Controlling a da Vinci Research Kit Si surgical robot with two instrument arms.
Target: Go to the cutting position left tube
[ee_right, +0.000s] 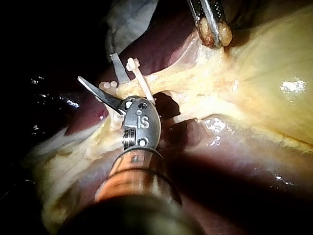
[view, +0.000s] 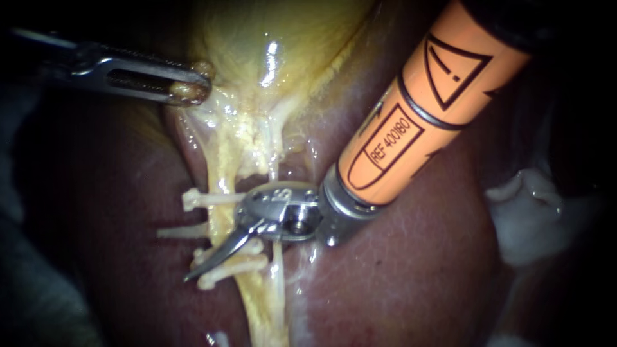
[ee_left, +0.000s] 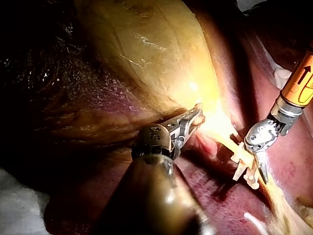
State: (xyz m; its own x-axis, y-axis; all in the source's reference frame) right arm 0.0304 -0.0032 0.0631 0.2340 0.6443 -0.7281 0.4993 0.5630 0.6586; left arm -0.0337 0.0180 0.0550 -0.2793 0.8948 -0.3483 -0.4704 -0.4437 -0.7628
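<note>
At 9 o'clock off right instrument (view: 220, 250), between clips (view: 193, 200): left tube (view: 222, 168)
Blades parted over it; left instrument (view: 190, 90) clamps gallbladder (view: 270, 38)

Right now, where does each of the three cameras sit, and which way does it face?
Endoscope: close over the tissue, facing the clips on the tubes below the gallbladder; left instrument enters from the left, right instrument from the upper right.
Left wrist: on the left arm, looking along its own shaft to jaws shut on the gallbladder.
Right wrist: on the right arm, looking along its shaft to open blades at the clips.
All three share the clips and both instruments.
</note>
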